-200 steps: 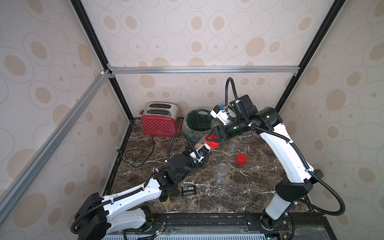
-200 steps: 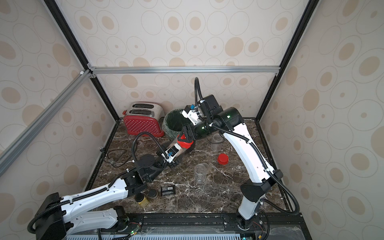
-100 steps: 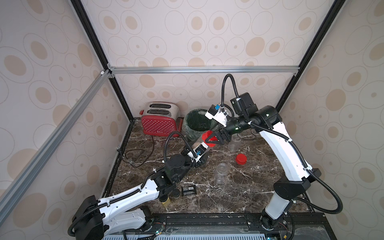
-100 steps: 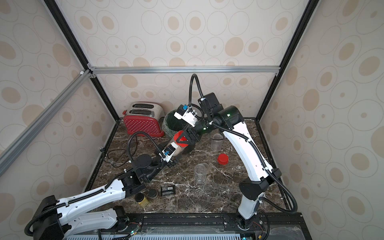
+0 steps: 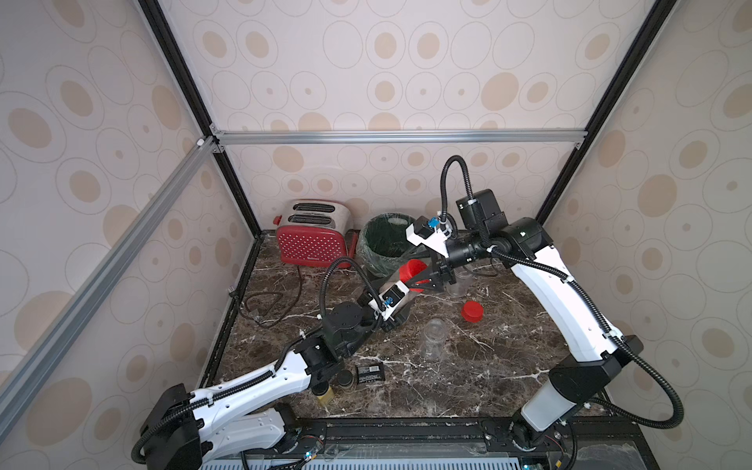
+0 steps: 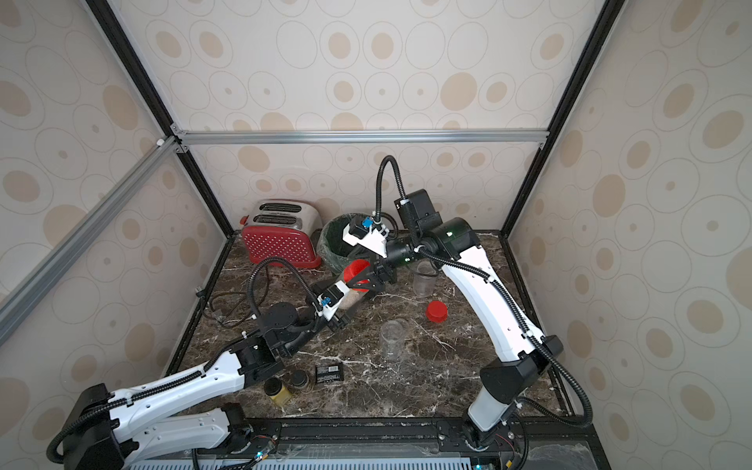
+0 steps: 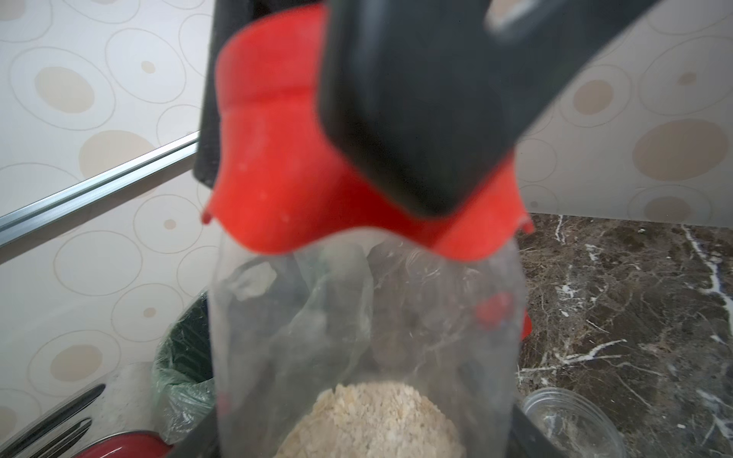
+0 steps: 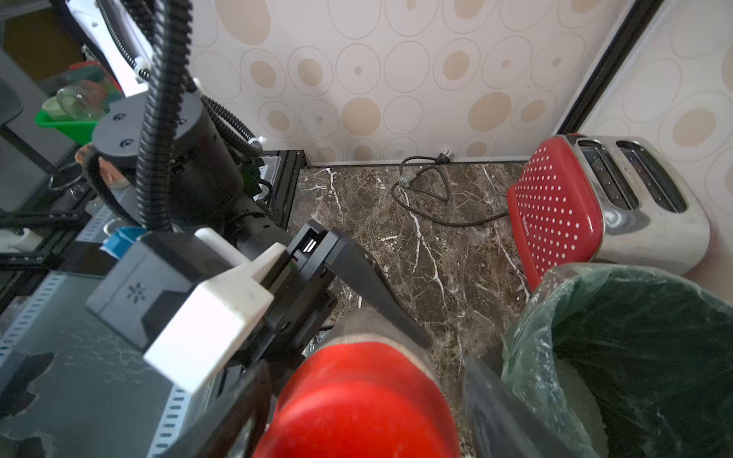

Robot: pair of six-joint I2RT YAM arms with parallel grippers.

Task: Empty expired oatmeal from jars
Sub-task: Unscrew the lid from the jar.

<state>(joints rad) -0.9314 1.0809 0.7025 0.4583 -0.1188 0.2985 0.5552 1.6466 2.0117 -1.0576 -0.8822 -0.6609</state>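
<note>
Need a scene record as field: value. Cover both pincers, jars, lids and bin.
left pincer: shut on the tilted jar
tilted jar: part full of oatmeal, red lid on, lid end toward the bin
right pincer: jaws either side of the red lid, gap on one side
front jar: clear, lidless, upright, looks empty
back jar: clear, lidless, behind the right arm
loose lid: red, on the table
bin: green liner, beside the toaster
</note>
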